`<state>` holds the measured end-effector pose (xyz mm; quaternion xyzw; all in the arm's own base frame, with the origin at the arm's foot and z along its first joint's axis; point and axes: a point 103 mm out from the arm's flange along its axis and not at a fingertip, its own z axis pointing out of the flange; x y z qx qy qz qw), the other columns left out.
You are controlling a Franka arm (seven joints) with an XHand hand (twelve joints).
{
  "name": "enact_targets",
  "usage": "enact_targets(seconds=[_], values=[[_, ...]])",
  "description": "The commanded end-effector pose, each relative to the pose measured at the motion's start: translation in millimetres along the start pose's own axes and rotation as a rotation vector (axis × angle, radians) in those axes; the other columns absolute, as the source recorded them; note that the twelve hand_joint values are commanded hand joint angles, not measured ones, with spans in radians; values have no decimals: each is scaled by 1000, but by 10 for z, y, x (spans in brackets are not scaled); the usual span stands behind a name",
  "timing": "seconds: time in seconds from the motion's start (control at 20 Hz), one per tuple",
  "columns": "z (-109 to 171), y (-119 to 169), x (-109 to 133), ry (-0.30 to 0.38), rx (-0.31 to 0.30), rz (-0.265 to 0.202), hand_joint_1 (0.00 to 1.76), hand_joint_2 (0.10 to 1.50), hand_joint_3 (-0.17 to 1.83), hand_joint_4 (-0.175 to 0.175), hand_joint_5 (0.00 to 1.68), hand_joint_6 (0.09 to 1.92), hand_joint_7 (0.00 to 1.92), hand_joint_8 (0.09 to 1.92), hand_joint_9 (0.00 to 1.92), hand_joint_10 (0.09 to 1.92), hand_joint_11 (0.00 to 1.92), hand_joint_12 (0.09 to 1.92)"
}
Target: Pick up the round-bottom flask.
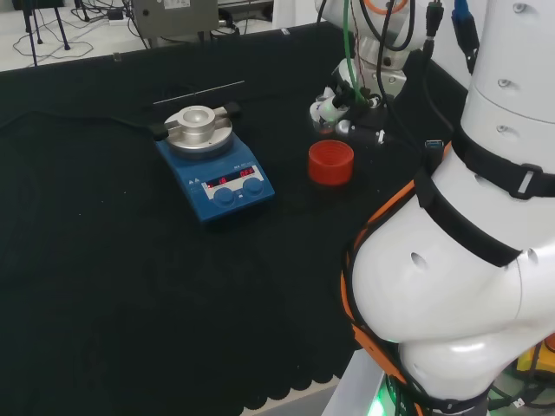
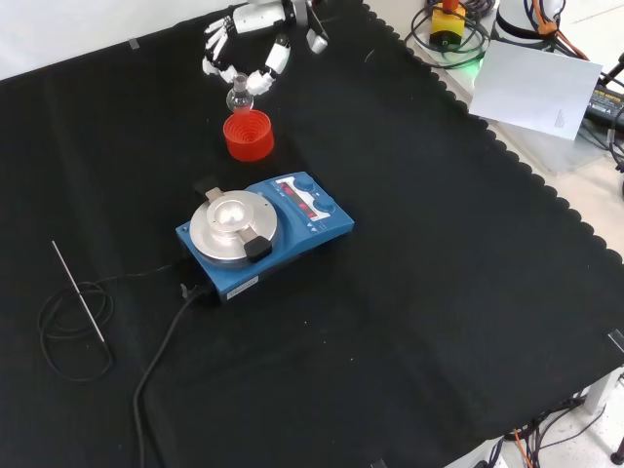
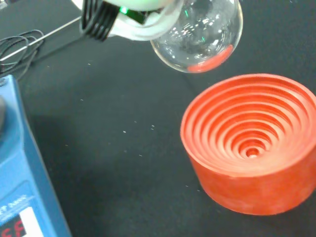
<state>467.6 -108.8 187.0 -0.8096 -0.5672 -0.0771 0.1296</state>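
A clear round-bottom flask (image 3: 197,34) hangs in the air just above a red ribbed ring stand (image 3: 252,143), lifted off it and a little to one side. In the front view the flask (image 2: 237,95) sits right over the stand (image 2: 248,135), with the black and white hand (image 2: 246,44) above it and its fingers (image 2: 275,57) curled round the flask's neck. In the head view the hand (image 1: 340,108) hovers just behind the stand (image 1: 330,162), to the left of the white arm links. A blurred white part of the hand (image 3: 136,22) touches the flask's top.
A blue hotplate stirrer (image 2: 263,232) with a silver top plate stands near the stand; its black cable (image 2: 161,351) runs toward the front. A thin metal rod (image 2: 78,291) lies on a coiled wire at the front view's left. A white sheet (image 2: 541,88) lies beyond the cloth's scalloped edge.
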Motion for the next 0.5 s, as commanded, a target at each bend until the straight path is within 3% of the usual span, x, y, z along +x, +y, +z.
enact_targets(seconds=[0.05, 0.5], values=[[-92, -49, 214, -11, 8, -32, 1082, 748, 839, -43, 948, 1310, 488, 678, 645, 648, 213, 1331], [-152, -69, 479, -14, 3, -73, 1082, 745, 844, -43, 948, 1312, 486, 677, 645, 649, 215, 1331]])
